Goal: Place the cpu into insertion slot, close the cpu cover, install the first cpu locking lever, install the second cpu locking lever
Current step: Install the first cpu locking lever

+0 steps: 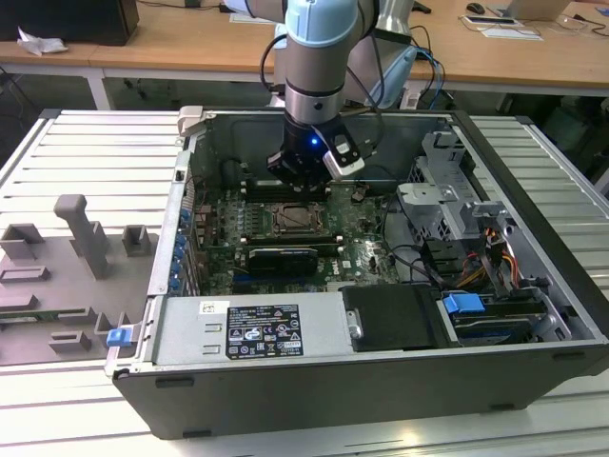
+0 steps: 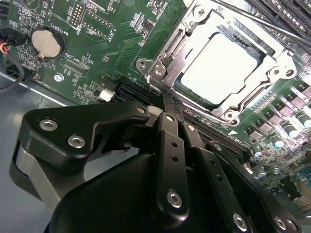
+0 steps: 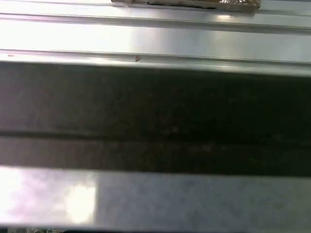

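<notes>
The pale, square cpu [image 2: 219, 68] sits in the insertion slot [image 2: 262, 90], framed by the closed silvery cpu cover [image 2: 194, 26]. In the second wrist view the gripper [image 2: 165, 109], jaws narrowed together, hangs beside the slot; the exterior view adds the open computer case [image 1: 314, 381].

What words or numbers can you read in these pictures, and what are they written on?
White sticker on the grey metal box, exterior view: print too small to read.
Green circuit board, second wrist view: tiny white lettering, too blurred to read.
Pale silver square cpu, second wrist view: no writing can be made out.
So no text can be quoted.
</notes>
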`<state>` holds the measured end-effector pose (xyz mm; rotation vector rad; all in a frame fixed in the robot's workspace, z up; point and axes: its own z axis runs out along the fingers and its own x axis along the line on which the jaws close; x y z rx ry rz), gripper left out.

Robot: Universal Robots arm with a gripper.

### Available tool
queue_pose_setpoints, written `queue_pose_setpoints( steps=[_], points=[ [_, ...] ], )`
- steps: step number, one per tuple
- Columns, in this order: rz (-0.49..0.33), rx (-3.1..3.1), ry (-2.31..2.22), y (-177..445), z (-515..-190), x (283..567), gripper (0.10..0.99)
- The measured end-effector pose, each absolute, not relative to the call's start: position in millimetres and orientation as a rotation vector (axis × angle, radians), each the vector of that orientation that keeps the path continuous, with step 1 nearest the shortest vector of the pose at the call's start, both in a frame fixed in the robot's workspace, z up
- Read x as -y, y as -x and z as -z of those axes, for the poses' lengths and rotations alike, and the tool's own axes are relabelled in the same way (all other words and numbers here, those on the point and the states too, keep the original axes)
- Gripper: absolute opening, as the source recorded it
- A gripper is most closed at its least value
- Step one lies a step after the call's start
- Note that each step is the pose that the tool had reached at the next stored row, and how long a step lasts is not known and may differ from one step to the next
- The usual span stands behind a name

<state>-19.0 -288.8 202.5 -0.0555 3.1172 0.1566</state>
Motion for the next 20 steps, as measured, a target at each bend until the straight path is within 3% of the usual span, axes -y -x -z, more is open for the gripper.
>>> queue_pose_setpoints(
  steps=[20],
  points=[
    [-0.155, -3.117, 0.056, 18.6, -209.7, 293.0, 0.106]
  ],
)
